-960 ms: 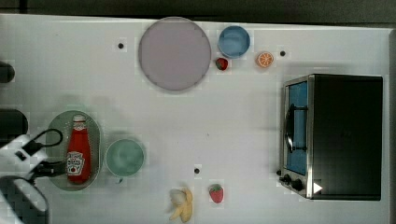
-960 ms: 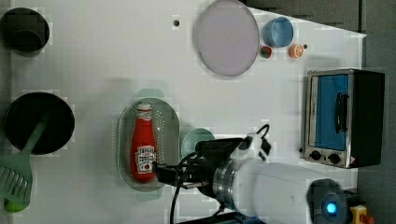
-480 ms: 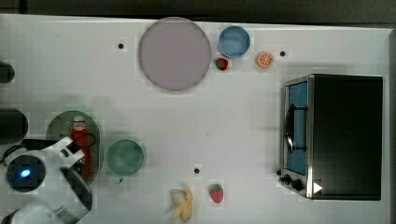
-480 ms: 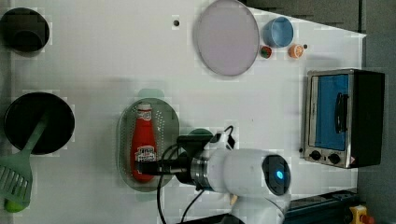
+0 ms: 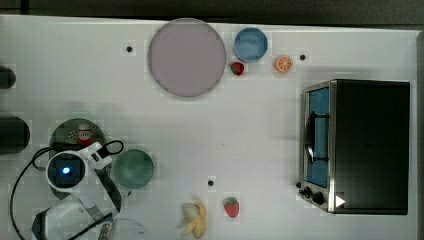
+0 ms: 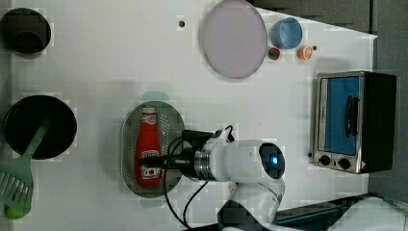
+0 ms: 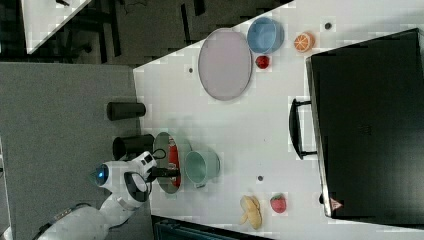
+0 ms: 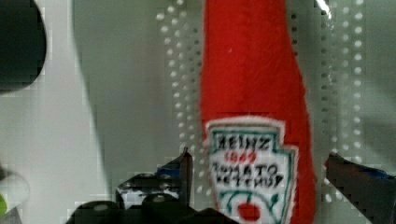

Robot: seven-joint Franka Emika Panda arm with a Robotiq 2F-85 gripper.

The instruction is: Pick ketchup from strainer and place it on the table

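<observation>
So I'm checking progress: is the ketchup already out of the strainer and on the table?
No, in the left view the ketchup lies inside the strainer.

I counted two strawberries [image 5: 237, 68] [image 5: 231, 207], one banana [image 5: 195, 219], one orange slice [image 5: 283, 63], one ketchup [image 6: 147, 152], one strainer [image 6: 129, 139], one plate [image 5: 186, 57], one blue bowl [image 5: 250, 44], one green cup [image 5: 132, 169], one oven [image 5: 356, 146].
</observation>
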